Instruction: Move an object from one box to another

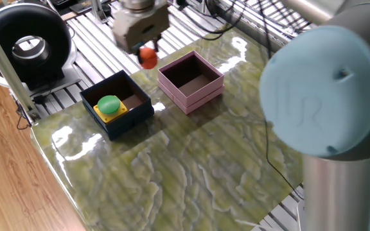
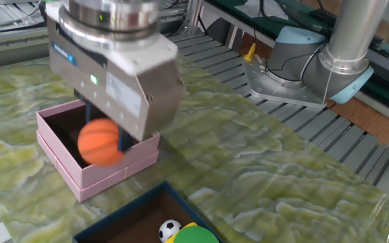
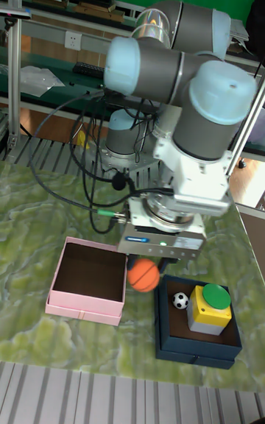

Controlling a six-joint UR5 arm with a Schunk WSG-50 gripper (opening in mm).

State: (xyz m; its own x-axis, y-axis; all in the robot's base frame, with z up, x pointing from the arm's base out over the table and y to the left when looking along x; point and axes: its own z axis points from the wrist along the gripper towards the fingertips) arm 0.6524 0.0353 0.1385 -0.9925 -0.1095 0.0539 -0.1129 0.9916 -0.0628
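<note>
My gripper [image 1: 146, 51] is shut on an orange ball [image 1: 148, 59] and holds it in the air. The ball [image 3: 144, 274] hangs over the gap between the two boxes, close to the pink box's near edge. The navy-blue box [image 1: 131, 120] holds a yellow block with a green round top [image 1: 109, 105] and a small soccer ball [image 3: 180, 300]. The pale pink box [image 1: 201, 93] stands to its side with a dark brown inside and nothing visible in it. In the other fixed view the ball [image 2: 97, 145] shows in front of the pink box [image 2: 107, 177].
A green marbled mat [image 1: 191, 173] covers the table. A black round device [image 1: 24, 42] stands at the far left on the slatted metal top. Cables [image 1: 217, 25] run behind the pink box. The arm's large blue-capped joint [image 1: 326, 96] fills the right foreground.
</note>
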